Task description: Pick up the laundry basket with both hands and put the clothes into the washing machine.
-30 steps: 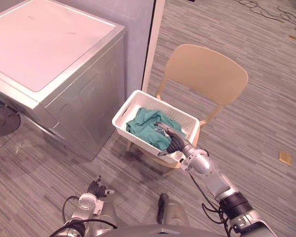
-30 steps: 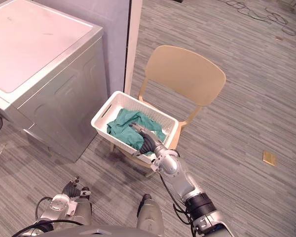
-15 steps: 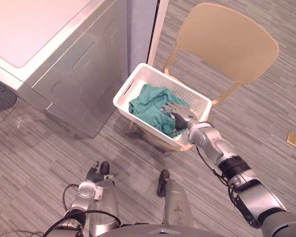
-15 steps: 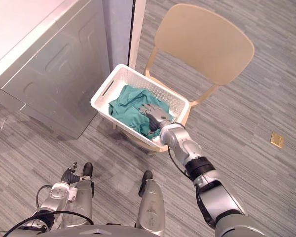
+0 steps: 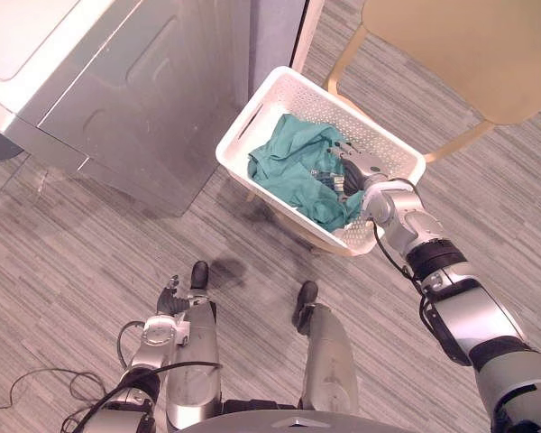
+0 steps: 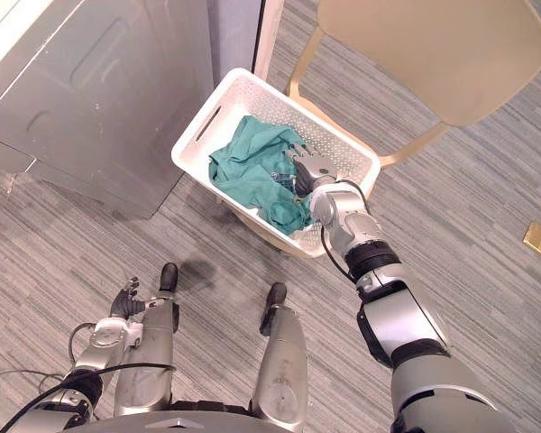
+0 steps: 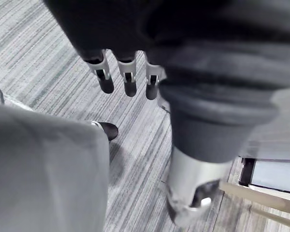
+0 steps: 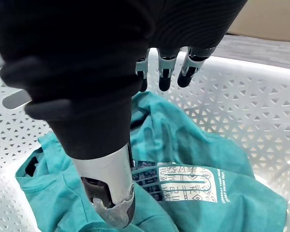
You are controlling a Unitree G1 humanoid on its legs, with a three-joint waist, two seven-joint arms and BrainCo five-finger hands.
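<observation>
Since a second ago the right hand (image 5: 352, 168) has come down closer to the clothes in the white perforated plastic laundry basket (image 5: 243, 135), and the head camera has tipped downward meanwhile. Its fingers (image 8: 164, 79) are straight and spread, gripping nothing. The crumpled teal-green garment with a printed patch (image 8: 193, 159) lies just under the fingertips, and the basket's far wall rises just beyond them.

The basket rests on the seat of the tan wooden chair (image 5: 451, 54), with the clothes inside it. The silver-grey washing machine (image 5: 117, 90) stands well off to the left of the fingers.

The left hand (image 5: 169, 296) hangs low, its fingers (image 7: 130, 86) relaxed and empty, pointing at the grey striped carpet floor (image 5: 54, 234), well apart from the basket.

The reach for the garment in the basket looks to be the step in hand, with no lift begun. Next, the right fingers would probably need to curl on the garment, with the left hand staying low by the body.
</observation>
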